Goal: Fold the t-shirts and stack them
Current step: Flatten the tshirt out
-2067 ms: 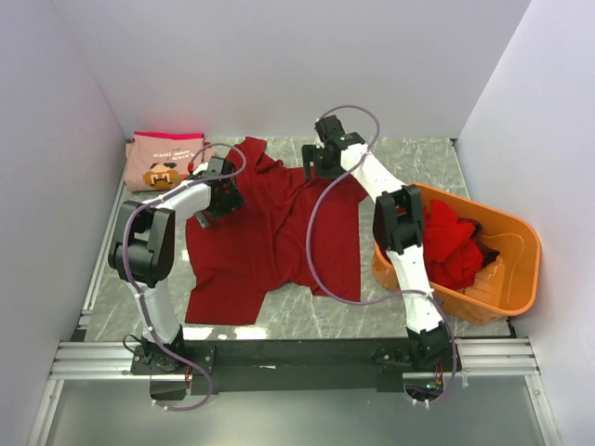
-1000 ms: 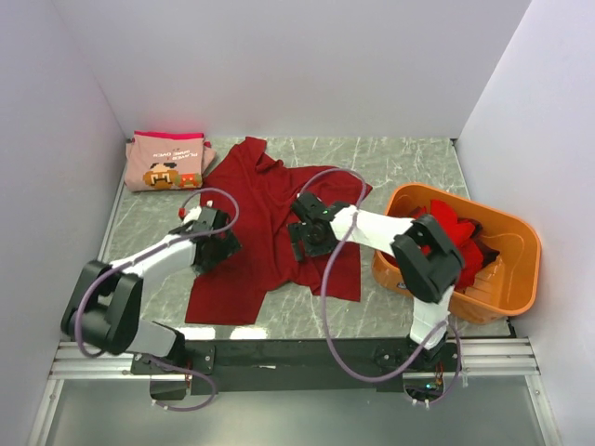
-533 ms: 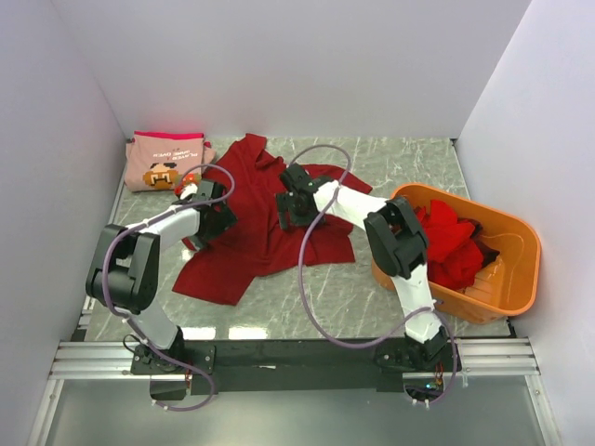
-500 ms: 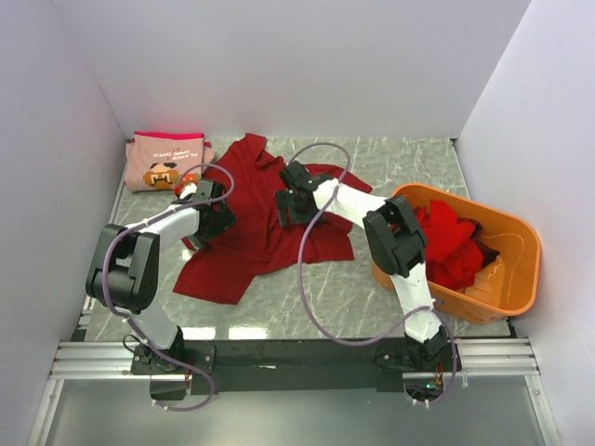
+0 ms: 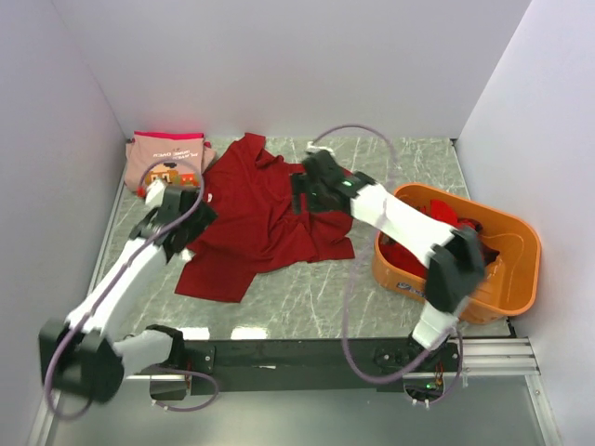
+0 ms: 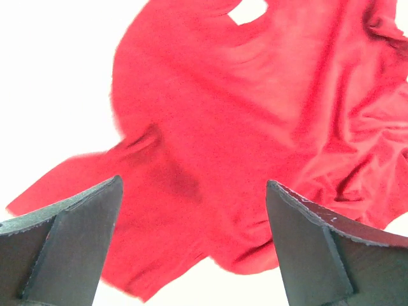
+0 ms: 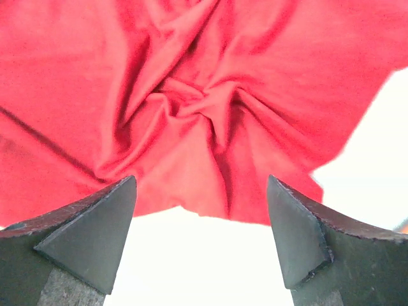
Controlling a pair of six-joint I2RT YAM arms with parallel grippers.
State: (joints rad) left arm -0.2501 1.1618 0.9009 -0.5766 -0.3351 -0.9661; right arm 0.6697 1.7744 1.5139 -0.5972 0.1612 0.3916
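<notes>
A grey marbled tabletop (image 5: 409, 158) seen from above, with two robot arms reaching over it. A dark red t-shirt (image 5: 256, 223) lies open but rumpled across the middle, with a knot of twisted creases on its right half. To the right stands an orange tub (image 5: 509, 299) holding more red shirts (image 5: 444, 216). A folded pink t-shirt (image 5: 167, 158) with a moustached face print sits in the far left corner.

The left end effector (image 6: 192, 185) hangs above the shirt's left part, fingers spread wide and holding nothing. The right end effector (image 7: 201, 178) hangs over the creased knot, likewise spread and empty.

Risk: a pinch at that knot would probably catch several layers, so the fold comes out lumpy, and an uneven pull could drag the whole shirt askew.
</notes>
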